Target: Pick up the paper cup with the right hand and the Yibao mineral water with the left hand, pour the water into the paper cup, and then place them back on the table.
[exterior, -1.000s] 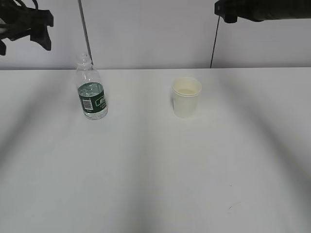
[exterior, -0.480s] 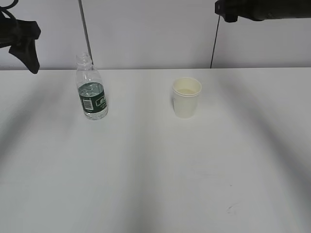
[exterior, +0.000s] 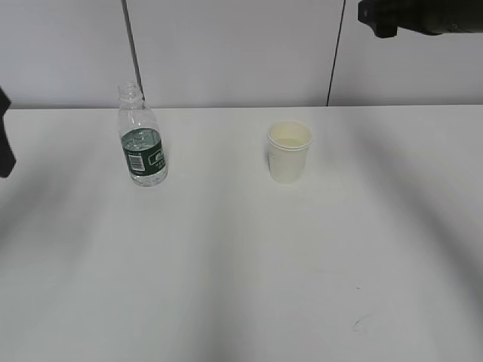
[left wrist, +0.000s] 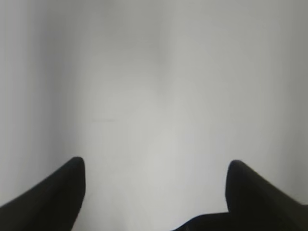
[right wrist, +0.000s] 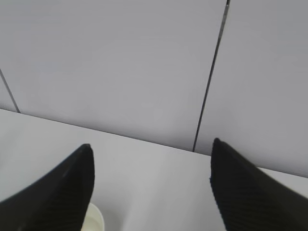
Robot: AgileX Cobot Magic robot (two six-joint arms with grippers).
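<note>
**Bottle and cup stand untouched on the desk, both claws spread and empty**

The Yibao mineral water (exterior: 142, 139) stands upright on the white desk (exterior: 241, 264) at about ten o'clock from the desk's middle, capless, its dark green label facing the exterior camera. The paper cup (exterior: 290, 151) stands upright at about one o'clock from the middle, well apart from the bottle, its cream inside showing.

The left hand (exterior: 4, 143) shows only as a dark sliver at the nine o'clock edge of the exterior view, well apart from the bottle. Its wrist view shows the left claw (left wrist: 154, 192) with its fingers spread wide over bare desk, nothing between them.

The right hand (exterior: 423, 15) hangs high at one o'clock, above and beyond the cup. The right claw (right wrist: 151, 187) is spread wide and empty, and the cup's rim (right wrist: 94, 219) peeks in just beside its left finger at seven o'clock of that view.
</note>
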